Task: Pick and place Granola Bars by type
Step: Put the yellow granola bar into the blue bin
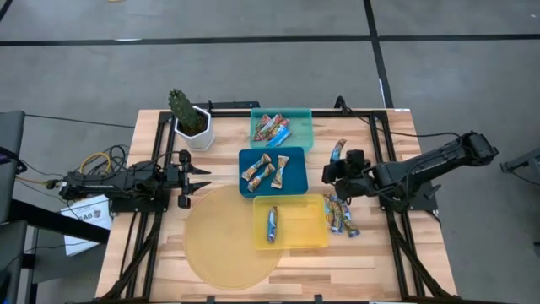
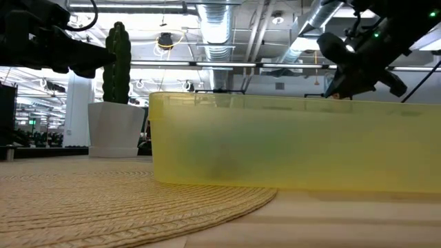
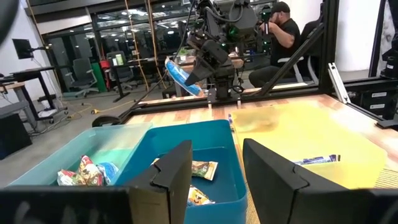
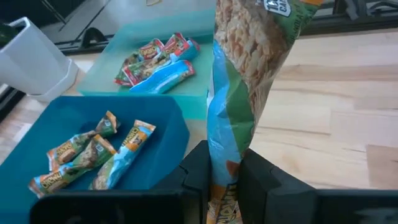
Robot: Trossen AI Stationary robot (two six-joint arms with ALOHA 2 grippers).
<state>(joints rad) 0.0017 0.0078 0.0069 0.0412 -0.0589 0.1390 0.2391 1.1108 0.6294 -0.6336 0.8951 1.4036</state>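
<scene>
My left claw point(image 1: 205, 179) waits at the left side of the bench point(image 1: 160, 135), its fingers parted and holding nothing, pointing toward the trays. Behind it stands a cactus in a white pot point(image 1: 191, 123). A round woven mat point(image 1: 221, 239) lies in front, with the yellow tray point(image 1: 314, 238) overlapping its right edge; 1 blue-white bar point(image 1: 272, 225) lies in that tray. Behind it the blue tray point(image 1: 297, 180) holds 3 tan-brown bars point(image 1: 263, 170), and the teal tray point(image 1: 300, 122) at the back holds several red-multicolour bars point(image 1: 272, 127). Just right of the yellow tray, a few loose bars point(image 1: 340, 215) lie on the bench. Above them, my right claw point(image 1: 334, 171) is clamped on 1 granola bar point(image 4: 239, 93), lifted clear of the bench, right of the blue tray.
</scene>
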